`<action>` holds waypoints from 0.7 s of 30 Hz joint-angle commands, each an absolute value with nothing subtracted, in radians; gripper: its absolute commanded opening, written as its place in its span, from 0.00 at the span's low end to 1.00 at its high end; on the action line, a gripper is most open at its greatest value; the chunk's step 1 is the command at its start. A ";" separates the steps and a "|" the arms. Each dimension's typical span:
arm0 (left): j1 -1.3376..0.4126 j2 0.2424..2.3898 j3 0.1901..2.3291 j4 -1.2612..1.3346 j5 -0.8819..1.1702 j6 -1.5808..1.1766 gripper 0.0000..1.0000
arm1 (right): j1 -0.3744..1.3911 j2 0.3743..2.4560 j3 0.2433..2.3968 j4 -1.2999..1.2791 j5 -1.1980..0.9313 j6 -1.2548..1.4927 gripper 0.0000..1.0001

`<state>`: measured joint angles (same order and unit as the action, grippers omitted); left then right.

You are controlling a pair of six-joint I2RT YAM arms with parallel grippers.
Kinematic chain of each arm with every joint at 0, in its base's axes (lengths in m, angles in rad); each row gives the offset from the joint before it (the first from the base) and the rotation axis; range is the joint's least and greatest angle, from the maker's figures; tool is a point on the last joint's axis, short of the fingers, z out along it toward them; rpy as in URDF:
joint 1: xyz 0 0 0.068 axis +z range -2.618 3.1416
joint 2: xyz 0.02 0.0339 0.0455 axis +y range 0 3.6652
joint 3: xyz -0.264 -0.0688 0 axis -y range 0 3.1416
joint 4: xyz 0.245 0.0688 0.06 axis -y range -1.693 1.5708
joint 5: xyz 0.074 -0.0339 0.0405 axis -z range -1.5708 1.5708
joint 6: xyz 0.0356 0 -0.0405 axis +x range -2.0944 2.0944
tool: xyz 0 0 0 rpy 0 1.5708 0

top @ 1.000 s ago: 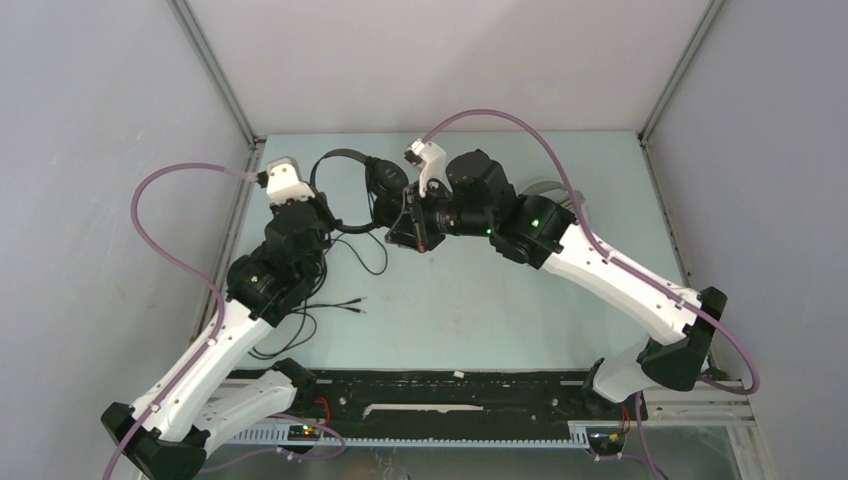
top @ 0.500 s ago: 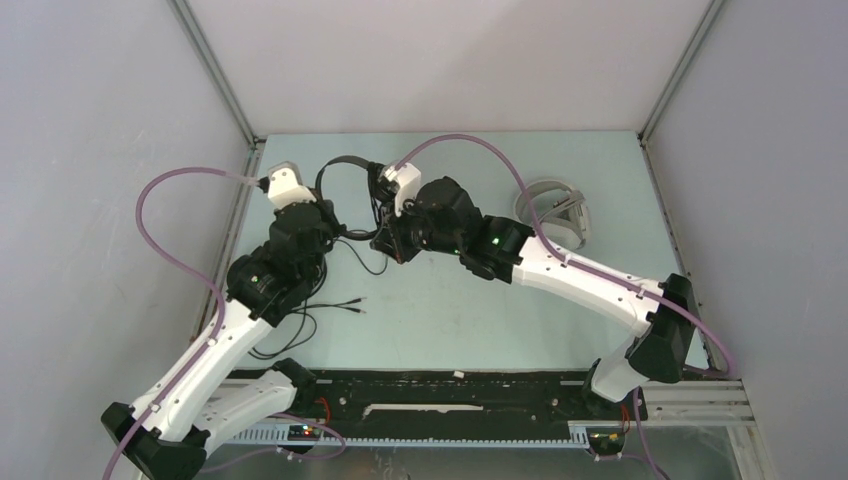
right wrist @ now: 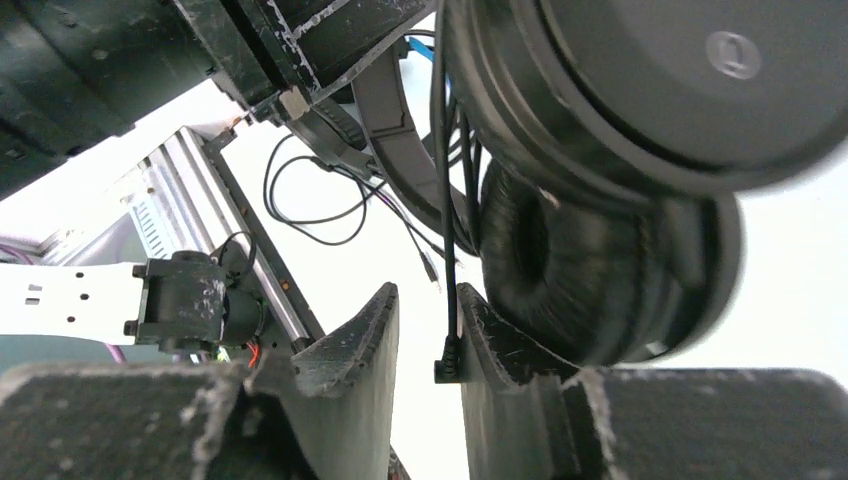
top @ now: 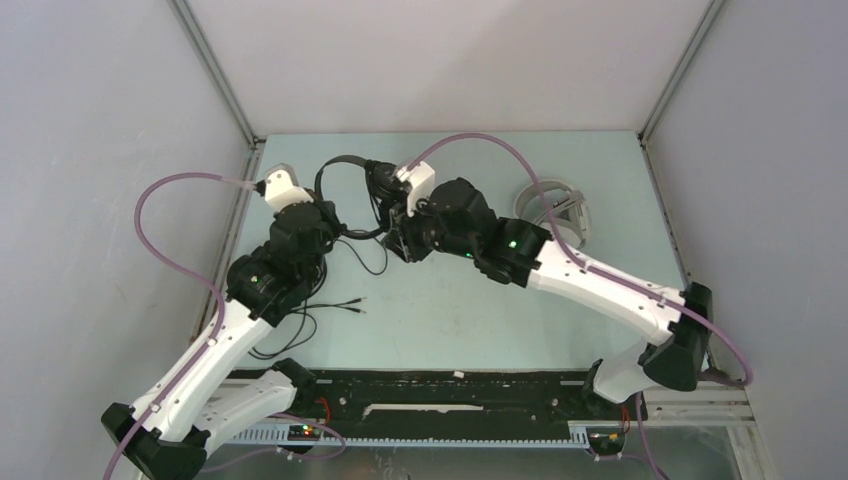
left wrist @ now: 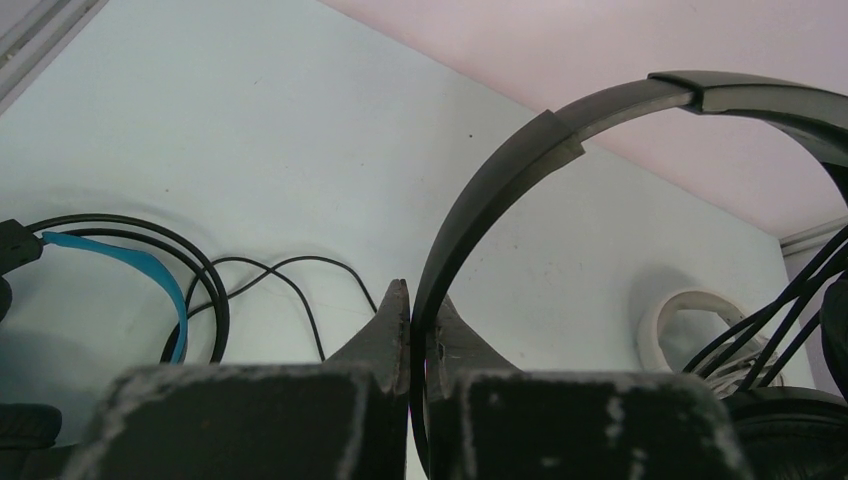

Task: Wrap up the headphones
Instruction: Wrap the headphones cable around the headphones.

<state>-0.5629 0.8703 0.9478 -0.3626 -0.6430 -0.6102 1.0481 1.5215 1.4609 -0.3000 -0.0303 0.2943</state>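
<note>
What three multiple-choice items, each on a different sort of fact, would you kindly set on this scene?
1. Where on the table does the white headset lie in the overhead view?
A. far right part
B. between the arm bases
C. near left corner

2. What colour lines the left-hand headband in the left wrist view?
A. red
B. blue
C. green

3. How is the left pincer?
A. wide open
B. shut on nothing
C. shut on the black headband

Key: A, it lies beyond the right arm toward the far right; B, a blue strip runs along it; C, its fingers pinch the band.
</note>
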 commanded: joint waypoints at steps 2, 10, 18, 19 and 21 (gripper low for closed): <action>-0.555 0.847 0.949 -0.283 -0.662 -0.690 0.00 | 1.054 1.397 1.473 -0.413 -0.010 0.278 0.33; -0.555 0.856 0.965 -0.291 -0.652 -0.709 0.00 | 1.056 1.353 1.462 -0.387 -0.016 0.275 0.29; -0.555 0.832 0.969 -0.315 -0.654 -0.735 0.00 | 1.073 1.385 1.420 -0.268 -0.079 0.294 0.20; -0.555 0.829 0.971 -0.316 -0.654 -0.735 0.00 | 1.077 1.388 1.417 -0.268 -0.072 0.297 0.20; -0.555 0.826 0.974 -0.318 -0.657 -0.735 0.00 | 1.081 1.387 1.417 -0.270 -0.060 0.296 0.22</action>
